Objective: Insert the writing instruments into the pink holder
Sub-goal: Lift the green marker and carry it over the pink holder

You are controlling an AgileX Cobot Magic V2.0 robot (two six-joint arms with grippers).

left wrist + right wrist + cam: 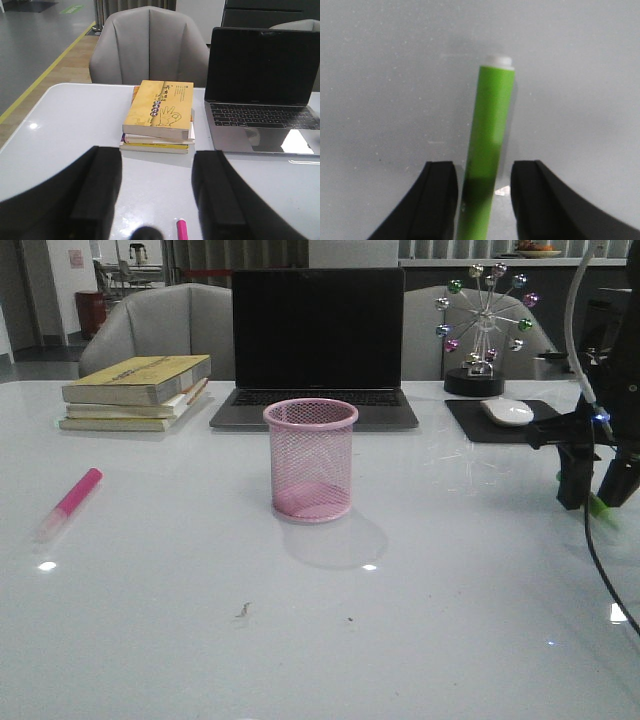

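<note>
Right gripper [482, 200] low over the table [450, 620], fingers apart around the green marker [487, 150].
The pink cup [311, 460] stands mid-table; the pink marker [68, 504] lies far left. The left gripper [157, 200] is partly open.

**Black grippers, pale cable, blue light**

Only the right arm is seen in the front view, at the right edge. Its gripper [597, 490] is made of matte black parts, with two black fingers of blocky shape. A pale grey cable is seen curving above it, and a thin black cable is seen hanging below. A small blue light is shown on the wrist housing.

In the wrist views, the left gripper [156, 200] and the right one are each shown as two broad, black, rounded fingers with flat inner faces. No markings or screws can be made out on them.
</note>
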